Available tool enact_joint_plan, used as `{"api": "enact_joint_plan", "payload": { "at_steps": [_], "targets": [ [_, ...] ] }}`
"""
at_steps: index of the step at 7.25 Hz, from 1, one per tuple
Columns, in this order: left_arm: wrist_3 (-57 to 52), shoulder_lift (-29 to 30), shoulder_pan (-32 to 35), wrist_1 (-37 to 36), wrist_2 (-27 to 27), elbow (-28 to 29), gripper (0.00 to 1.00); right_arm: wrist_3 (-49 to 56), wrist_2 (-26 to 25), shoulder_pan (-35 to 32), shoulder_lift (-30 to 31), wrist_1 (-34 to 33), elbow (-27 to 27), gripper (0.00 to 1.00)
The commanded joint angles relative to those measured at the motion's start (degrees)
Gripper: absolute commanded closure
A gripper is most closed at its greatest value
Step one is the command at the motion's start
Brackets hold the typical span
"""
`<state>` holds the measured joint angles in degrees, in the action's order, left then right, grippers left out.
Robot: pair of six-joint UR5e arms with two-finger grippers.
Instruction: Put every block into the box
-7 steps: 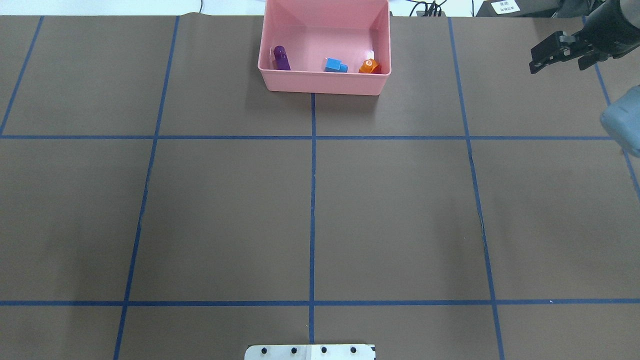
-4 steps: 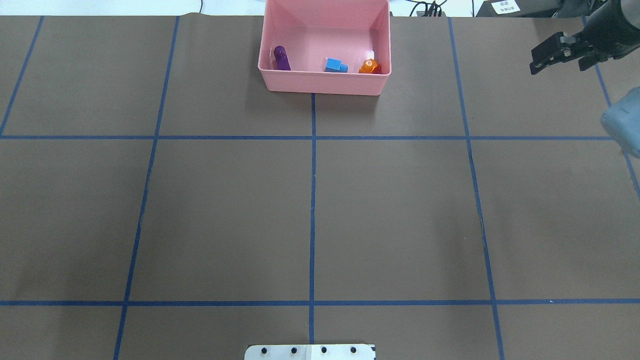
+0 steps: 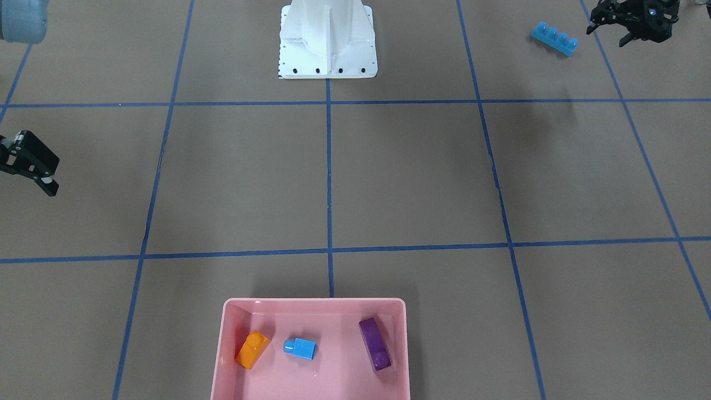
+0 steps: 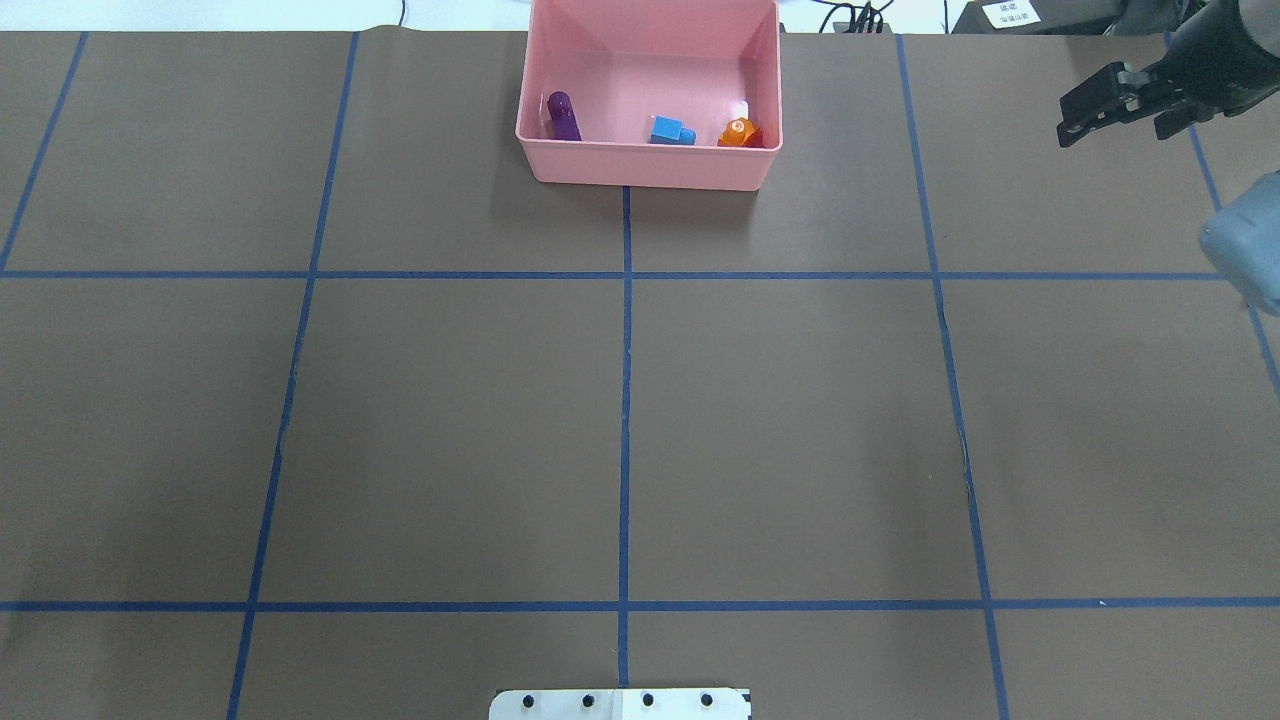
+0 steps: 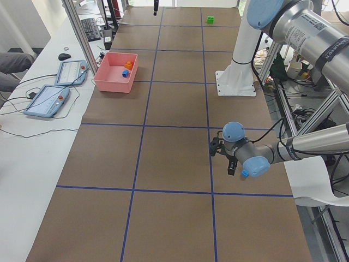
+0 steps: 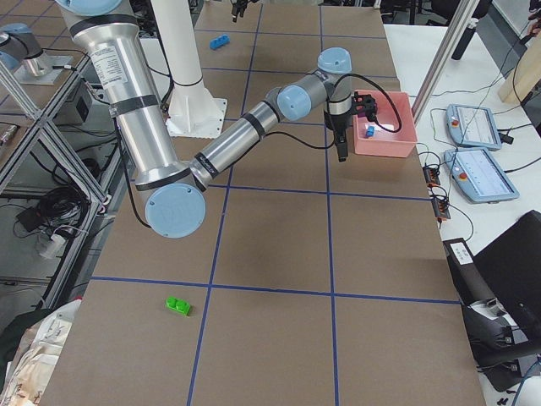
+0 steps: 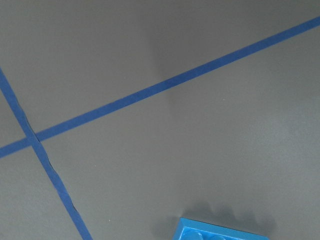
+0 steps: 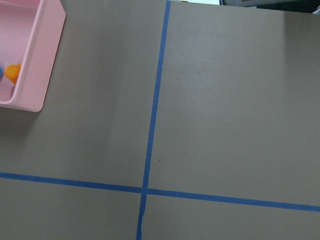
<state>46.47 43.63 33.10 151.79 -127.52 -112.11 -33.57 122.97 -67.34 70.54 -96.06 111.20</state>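
The pink box (image 3: 316,307) (image 4: 650,166) stands at the far middle of the table. An orange block (image 3: 253,349) (image 4: 740,133), a small blue block (image 3: 300,348) (image 4: 672,131) and a purple block (image 3: 375,343) (image 4: 564,117) lie inside it. The long blue block (image 3: 554,38) (image 7: 220,233) lies on the table off to the robot's left of its base. My left gripper (image 3: 608,32) hovers just beside that block, open and empty. Far off to the box's right, my right gripper (image 4: 1113,133) (image 3: 33,172) hangs open with nothing in it.
The white robot base (image 3: 328,55) sits at the near middle edge. A small green brick (image 6: 177,305) (image 5: 210,19) lies on the table toward the robot's right end. Tablets (image 5: 46,101) and cables rest on the side bench beyond the box.
My right gripper has stayed where it was. The three blocks in the box have not moved.
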Motion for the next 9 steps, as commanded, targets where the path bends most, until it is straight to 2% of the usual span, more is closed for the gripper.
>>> {"api": "enact_joint_plan", "payload": {
  "at_steps": [1,2,4,7,8,9],
  "targets": [
    [14.4,1.5,-13.0,-0.4,7.8,0.7,0.01,0.0,-0.1,0.0,-0.1,0.1,0.2,0.01],
    [18.3,1.2,-18.1,-0.4,10.1,1.6,0.01,0.0,-0.1,0.0,-0.2,0.1,0.2,0.0],
    [26.0,1.9,-24.0,-0.3,12.5,2.0,0.01,0.0,-0.1,0.0,-0.6,0.2,0.5,0.0],
    [33.6,2.3,-29.6,-0.2,13.1,2.4,0.02,0.0,-0.3,0.0,-0.5,0.2,0.9,0.0],
    [37.2,3.5,-33.8,0.1,16.1,3.9,0.02,0.1,-0.5,0.0,-0.5,0.2,1.0,0.01],
    [41.4,3.9,-37.8,1.4,16.9,4.1,0.07,0.1,-0.6,0.0,-0.6,0.3,1.0,0.01]
  ]
}}
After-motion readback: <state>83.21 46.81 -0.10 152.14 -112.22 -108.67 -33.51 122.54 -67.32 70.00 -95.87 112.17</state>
